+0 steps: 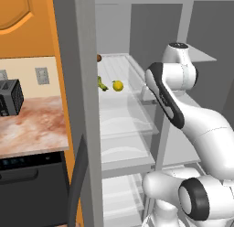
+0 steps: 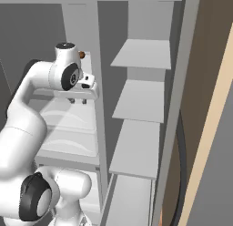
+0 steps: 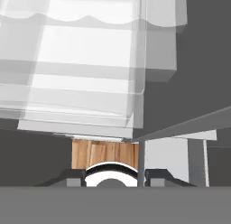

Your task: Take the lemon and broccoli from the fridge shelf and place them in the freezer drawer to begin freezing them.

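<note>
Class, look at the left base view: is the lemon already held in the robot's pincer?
No: the lemon lies on the fridge shelf beside the broccoli, with nothing gripping it.

From where I sit the light is even and flat everywhere, bright enough, with no clear lamp or direction to it. The fridge shelf (image 1: 119,91) is pale and washed out; stacked shelves under it blend together in the hand view, their see-through layers making soft grey bands. The lemon (image 1: 118,85) on that shelf stays sharp and strongly yellow, with hardly any shadow beneath. The fridge's back wall is dull mid grey. The arm (image 2: 32,106) has gentle shading, no glare. Edges look slightly jagged and soft. I see no bending near the borders.
</note>
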Available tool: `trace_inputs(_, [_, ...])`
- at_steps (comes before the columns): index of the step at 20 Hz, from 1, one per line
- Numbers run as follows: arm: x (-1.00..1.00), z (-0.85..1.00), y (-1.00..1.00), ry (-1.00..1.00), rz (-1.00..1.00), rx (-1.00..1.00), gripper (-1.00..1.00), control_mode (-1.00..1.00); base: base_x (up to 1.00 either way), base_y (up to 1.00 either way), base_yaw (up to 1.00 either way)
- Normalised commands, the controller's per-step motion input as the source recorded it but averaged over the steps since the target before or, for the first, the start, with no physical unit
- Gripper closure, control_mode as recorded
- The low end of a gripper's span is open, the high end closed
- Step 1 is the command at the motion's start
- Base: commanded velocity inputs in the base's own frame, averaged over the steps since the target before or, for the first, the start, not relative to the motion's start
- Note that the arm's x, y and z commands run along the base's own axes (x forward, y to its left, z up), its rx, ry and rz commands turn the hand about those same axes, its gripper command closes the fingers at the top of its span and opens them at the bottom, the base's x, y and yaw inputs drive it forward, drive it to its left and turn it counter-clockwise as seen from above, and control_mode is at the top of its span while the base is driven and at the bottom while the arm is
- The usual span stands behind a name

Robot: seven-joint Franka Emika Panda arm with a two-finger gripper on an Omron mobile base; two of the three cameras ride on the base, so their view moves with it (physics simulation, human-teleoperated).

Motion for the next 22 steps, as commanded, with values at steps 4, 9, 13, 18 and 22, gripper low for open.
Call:
trace_inputs(4, [-0.12, 0.00, 0.00, -0.05, 0.00, 0.00, -1.00, -1.00, 0.00, 0.00, 0.00])
trace_inputs(9, [-0.08, 0.05, 0.38, -0.33, -0.02, 0.00, -1.00, -1.00, 0.00, 0.00, 0.00])
trace_inputs(13, [0.00, 0.10, 0.71, -0.32, -0.10, 0.00, -1.00, -1.00, 0.00, 0.00, 0.00])
trace_inputs(18, [0.29, 0.14, 0.82, -0.19, -0.15, 0.01, -1.00, -1.00, 0.00, 0.00, 0.00])
trace_inputs(22, [0.59, 0.25, 0.56, -0.04, -0.16, 0.06, -1.00, -1.00, 0.00, 0.00, 0.00])
